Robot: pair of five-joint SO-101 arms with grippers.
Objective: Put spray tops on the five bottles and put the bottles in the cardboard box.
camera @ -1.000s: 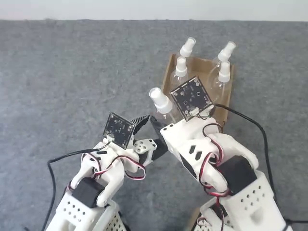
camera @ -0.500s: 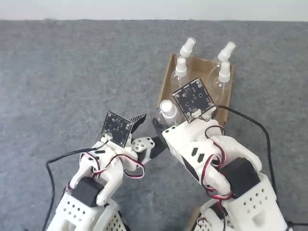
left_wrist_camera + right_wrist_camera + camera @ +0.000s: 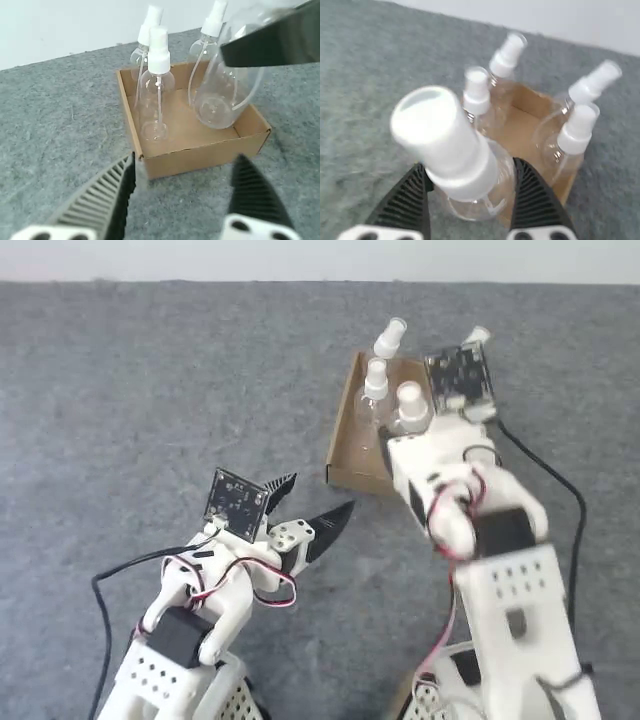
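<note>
Right gripper (image 3: 470, 172): closed on a clear bottle, with one black finger on each side of the body just under the cap. In the high view it sits upper right of centre, above the box.

Held bottle (image 3: 470, 205): it carries a white spray top (image 3: 440, 135) and tilts towards the right wrist camera. In the left wrist view its round body hangs over the right half of the box with its lower part below the rim. I cannot tell whether the base touches the floor of the box.

Cardboard box (image 3: 345, 445): small, open-topped and brown, it lies on the mat in the upper middle of the high view, just right of centre. Its near wall faces the two arms.

Four other bottles (image 3: 576, 131): all are clear, upright and fitted with white spray tops. Two stand inside the box, one at its left side and one at its right, on either side of the held bottle. The other two stand at the far edge, and I cannot tell whether they are inside the back wall or just behind it.

Left gripper (image 3: 318, 498): open with the jaws spread wide and nothing between them. It is below and left of the box in the high view, pointing at the box's near wall and apart from it.

Grey mat (image 3: 150, 390): it covers the table under the box and both arms.
</note>
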